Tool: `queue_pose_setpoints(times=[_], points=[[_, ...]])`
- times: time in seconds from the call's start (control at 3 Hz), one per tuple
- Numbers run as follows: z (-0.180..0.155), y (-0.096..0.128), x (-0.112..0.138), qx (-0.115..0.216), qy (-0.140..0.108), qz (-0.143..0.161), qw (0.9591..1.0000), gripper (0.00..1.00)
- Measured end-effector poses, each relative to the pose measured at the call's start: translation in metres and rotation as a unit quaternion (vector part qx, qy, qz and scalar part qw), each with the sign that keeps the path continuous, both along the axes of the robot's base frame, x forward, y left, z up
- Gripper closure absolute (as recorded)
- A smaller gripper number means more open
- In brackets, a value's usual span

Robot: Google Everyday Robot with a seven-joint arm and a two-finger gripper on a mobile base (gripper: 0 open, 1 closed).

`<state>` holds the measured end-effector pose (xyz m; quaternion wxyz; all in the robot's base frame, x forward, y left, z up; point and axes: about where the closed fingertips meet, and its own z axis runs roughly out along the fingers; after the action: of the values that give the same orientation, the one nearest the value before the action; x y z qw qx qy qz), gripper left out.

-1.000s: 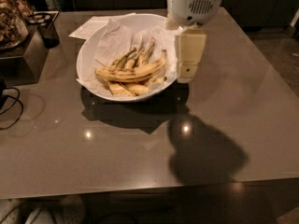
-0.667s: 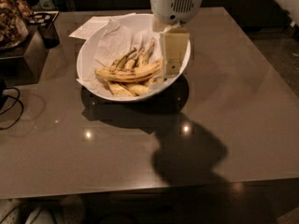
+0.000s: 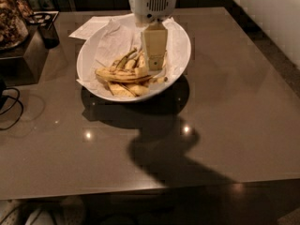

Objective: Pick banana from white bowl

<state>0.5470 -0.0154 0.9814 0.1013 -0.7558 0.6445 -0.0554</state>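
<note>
The white bowl (image 3: 180, 41), lined with crinkled white paper, sits at the back middle of the grey table. Several bananas lie in it. The longest banana (image 3: 121, 75), yellow with dark speckles, lies crosswise across the front of the pile. My gripper (image 3: 154, 62) hangs down from its white wrist housing over the bowl, its cream finger (image 3: 154, 46) reaching down to the right end of the banana pile. The finger hides part of the bananas behind it.
A flat white paper (image 3: 91, 27) lies behind the bowl at the left. A dark box (image 3: 28, 55) with a glass jar stands at the far left, with a black cable (image 3: 11, 109) in front of it. The table's front edge (image 3: 140, 191) is near.
My gripper has moved left from beside the bowl's right rim to over the bowl's inside. The bananas have not moved.
</note>
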Motion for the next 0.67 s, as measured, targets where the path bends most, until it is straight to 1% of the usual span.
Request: queue_pose_setpoints(times=[0.33, 0.67], points=[[-0.006, 0.013, 0.014, -0.001, 0.003, -0.001, 1.0000, 0.33], [-0.014, 0.021, 0.025, -0.002, 0.011, -0.004, 0.9999, 0.34]])
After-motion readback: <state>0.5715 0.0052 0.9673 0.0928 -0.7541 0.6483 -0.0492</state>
